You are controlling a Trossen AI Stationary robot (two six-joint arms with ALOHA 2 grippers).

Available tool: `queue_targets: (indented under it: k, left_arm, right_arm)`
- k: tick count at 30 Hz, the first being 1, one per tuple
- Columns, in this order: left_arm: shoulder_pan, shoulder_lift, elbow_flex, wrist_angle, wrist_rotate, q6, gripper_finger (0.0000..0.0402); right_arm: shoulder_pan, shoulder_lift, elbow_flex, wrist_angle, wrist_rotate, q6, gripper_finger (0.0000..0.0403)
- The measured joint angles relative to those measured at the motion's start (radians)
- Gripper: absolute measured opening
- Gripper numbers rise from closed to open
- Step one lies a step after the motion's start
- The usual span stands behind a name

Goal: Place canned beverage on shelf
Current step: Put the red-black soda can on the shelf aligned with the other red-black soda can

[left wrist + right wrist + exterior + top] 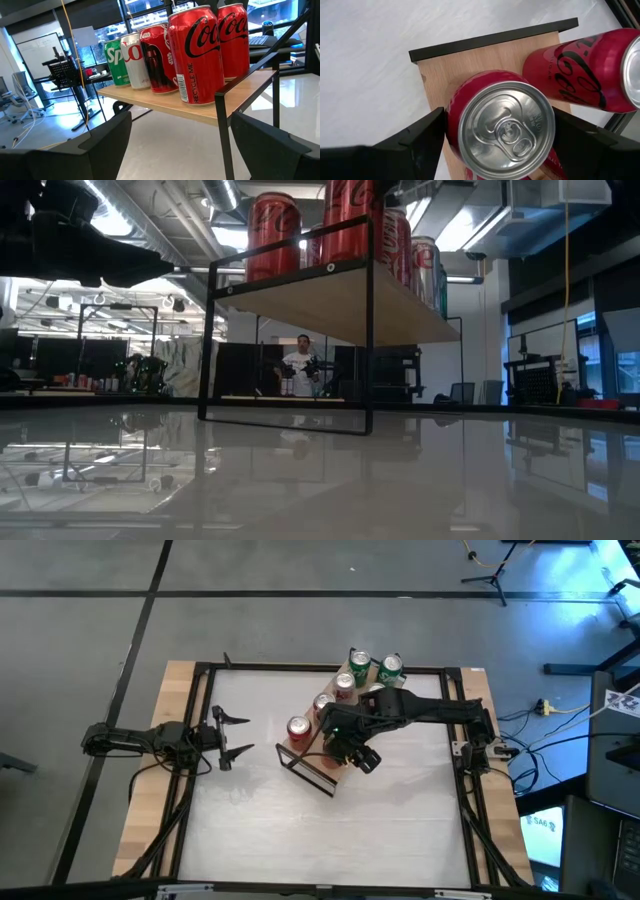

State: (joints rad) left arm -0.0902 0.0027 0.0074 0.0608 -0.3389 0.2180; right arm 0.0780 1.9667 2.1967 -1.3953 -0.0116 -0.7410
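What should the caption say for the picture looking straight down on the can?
Right gripper around a red can on the wooden shelf.

Person [300,366] standing far behind counter [320,480], in room background. Whiteboard [37,50] beyond counter, office chair [20,95] just beside it. Tripod [490,570] on floor past counter's far edge.

Glossy metal cans [200,55] stand on the matt light-wood, dark-metal-framed shelf [200,107].

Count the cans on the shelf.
8. Six show from above: two green cans, two pale cans, two red cans. The other two, red, stand toward the shelf's other end, one between the right gripper's open fingers.
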Motion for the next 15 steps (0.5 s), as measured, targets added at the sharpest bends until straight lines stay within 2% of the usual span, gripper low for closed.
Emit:
queue_targets:
  k: [15]
  left_arm:
    - [0.0, 0.0, 0.0, 0.0, 0.0, 0.0, 0.033]
  right_arm:
    - [0.0, 0.001, 0.0, 0.007, 0.0, 0.002, 0.031]
